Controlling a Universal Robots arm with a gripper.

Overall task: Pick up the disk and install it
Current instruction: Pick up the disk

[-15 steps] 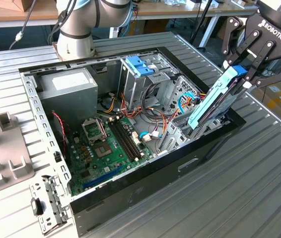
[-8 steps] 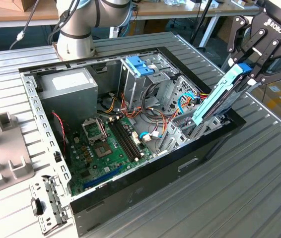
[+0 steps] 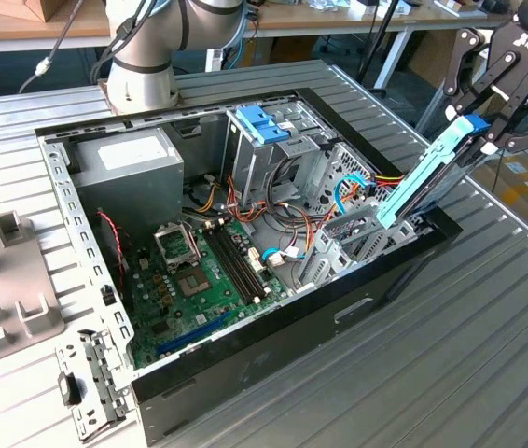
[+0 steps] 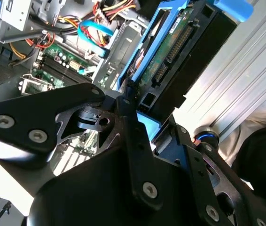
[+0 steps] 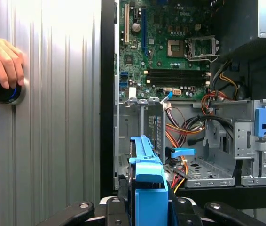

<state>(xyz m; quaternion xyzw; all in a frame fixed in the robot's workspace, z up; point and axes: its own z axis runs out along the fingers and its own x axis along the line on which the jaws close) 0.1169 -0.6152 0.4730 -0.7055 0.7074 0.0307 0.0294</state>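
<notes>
1 of the task's 2 parts is judged done: the disk [image 3: 421,187] is off the ribbed table [image 3: 488,355] and is pinched at its blue upper end by the gripper [image 3: 485,133], whose jaws are pressed against it. It is held tilted over the open computer case [image 3: 273,347], at the exterior view's right, with its lower end reaching down into the grey drive bay [image 3: 353,233] beside the black wall. Whether it touches the bay's rails cannot be told. The installing is not yet finished, since most of the disk stands out above the case. In the first wrist view a person's hand [image 5: 3,56] is seen resting on a round black knob [image 5: 3,92], well apart from the case.
</notes>
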